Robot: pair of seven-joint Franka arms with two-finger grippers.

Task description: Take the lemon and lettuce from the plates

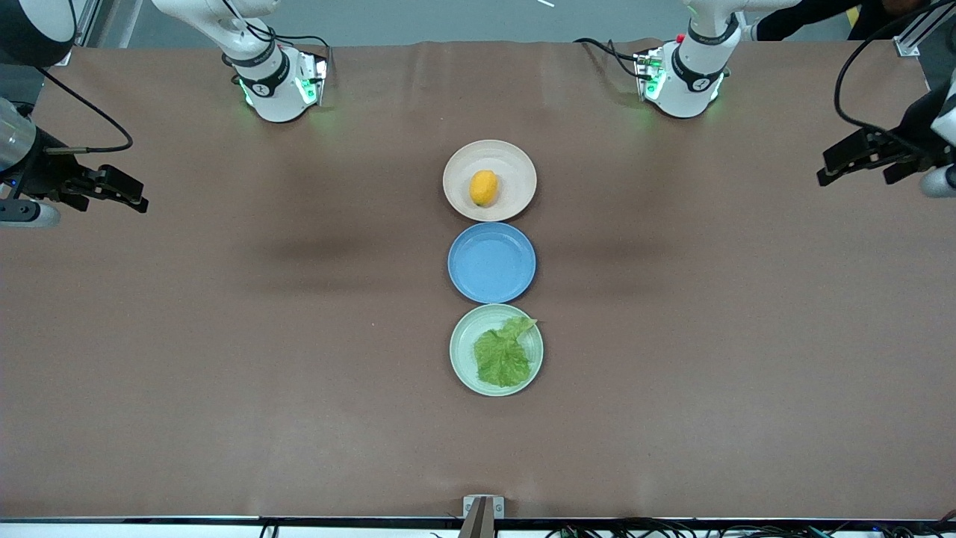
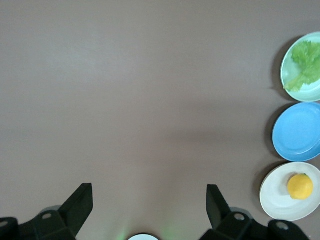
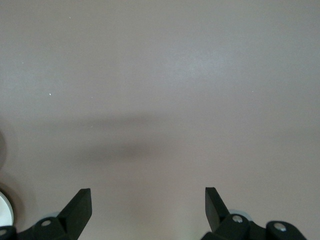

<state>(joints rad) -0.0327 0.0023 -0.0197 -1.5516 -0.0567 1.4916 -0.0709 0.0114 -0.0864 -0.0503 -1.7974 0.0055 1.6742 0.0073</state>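
Evenly, both arms stand off from the work: three plates run in a line down the middle of the table, each touching or nearly touching the next. The lemon (image 1: pixel 483 187) sits on the beige plate (image 1: pixel 518 166), the one closest to the edge where the robots' bases stand; the lettuce (image 1: pixel 504 357) lies on the green plate (image 1: pixel 461 366), the one closest to the front camera's edge, with the blue plate (image 1: pixel 491 262) bare between them.

The left gripper (image 1: pixel 859 158) hangs over the table's end on the left arm's side, the right gripper (image 1: pixel 112 190) over the opposite end, each with fingers spread wide and holding nothing. Both sit roughly level with the lemon's plate, so neither arm looks clearly nearer; each must travel toward the table's centre. The lemon's long axis runs about along the plate line. The lettuce's stem tip points toward the blue plate and the left arm's end.
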